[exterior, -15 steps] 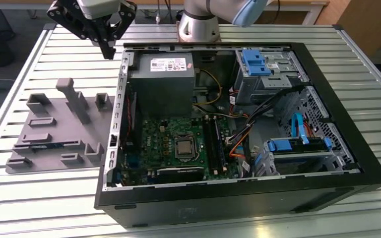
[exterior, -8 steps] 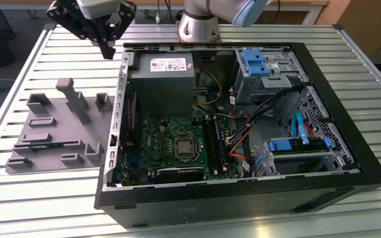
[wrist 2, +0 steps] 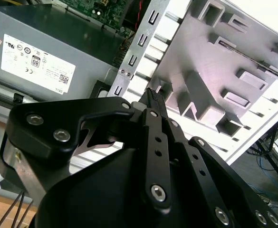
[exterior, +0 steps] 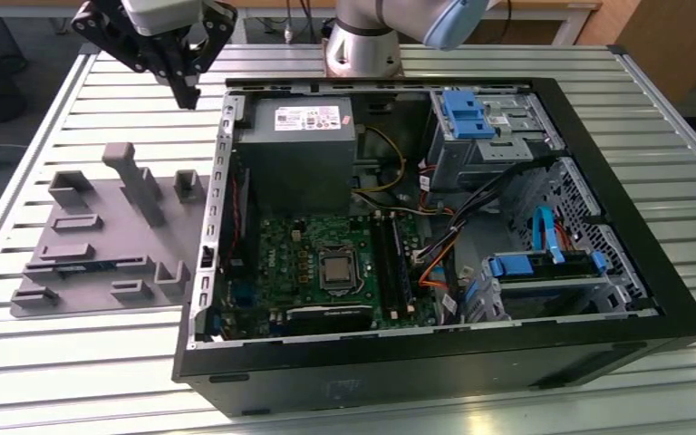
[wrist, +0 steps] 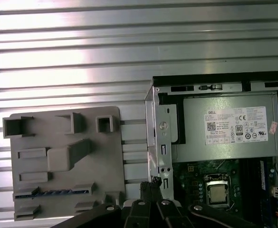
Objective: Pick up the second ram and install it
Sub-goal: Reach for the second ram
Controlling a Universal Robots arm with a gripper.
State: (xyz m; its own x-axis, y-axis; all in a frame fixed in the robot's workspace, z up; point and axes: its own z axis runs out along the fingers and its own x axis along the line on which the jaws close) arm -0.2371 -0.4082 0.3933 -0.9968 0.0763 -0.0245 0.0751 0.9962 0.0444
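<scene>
Slatted metal bench (exterior: 70, 362) carries an open black PC case (exterior: 445, 362), side panel off. Inside: grey power supply (exterior: 294, 159) with white label, green motherboard (exterior: 282, 263), CPU in its socket (exterior: 338, 269), blue drive caddies (exterior: 466, 113). Grey fixture plate (exterior: 106, 208) sits just beside the case, on the exterior view's left.

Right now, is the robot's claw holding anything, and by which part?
Nothing is held. The gripper hangs shut and empty above the table, beside the computer case. The second ram lies in the grey fixture.
</scene>
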